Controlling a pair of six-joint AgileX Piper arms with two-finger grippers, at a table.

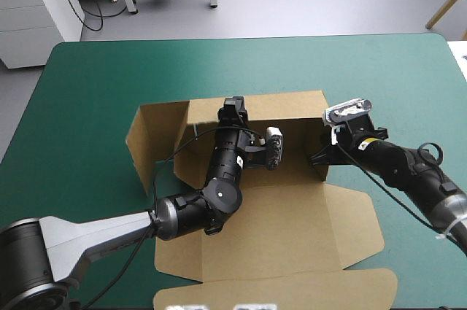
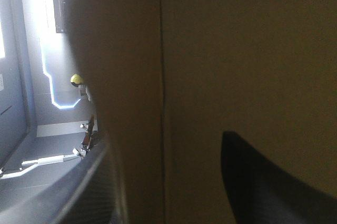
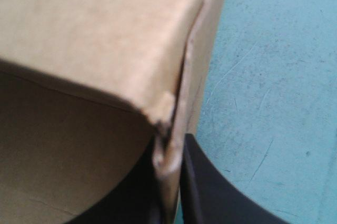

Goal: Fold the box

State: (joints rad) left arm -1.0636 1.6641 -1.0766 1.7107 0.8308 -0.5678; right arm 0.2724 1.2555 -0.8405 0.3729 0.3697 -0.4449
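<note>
Fingers, right side: the right gripper (image 3: 171, 182) has its black fingers (image 3: 210, 192) pinched almost together on the upper edge of the box's right wall (image 1: 322, 138), with the board sandwiched between them.
Fingers, left side: the left gripper (image 1: 233, 111) shows one black finger (image 2: 274, 182) on the near face of the board and the other low on its far side. They stand apart, straddling the board rather than clamping it.
Box position: the box (image 1: 292, 215) sits mid-table on the teal-green cover (image 1: 87, 91), with the left arm reaching across its floor to the 12 o'clock side.
Done so far: the back wall (image 1: 292, 104) at 12 o'clock is raised. The left wall (image 1: 149, 138) at 9 o'clock is up but splays outward. The right wall at 3 o'clock is upright in the right gripper's pinch.
Still open: the lid panel (image 1: 277, 241) lies flat toward 6 o'clock with its flaps spread. No front wall is raised, and no tucked side wall shows.
Progress, as a judgement: roughly midway, with the walls raised but not yet locked into a tray.
</note>
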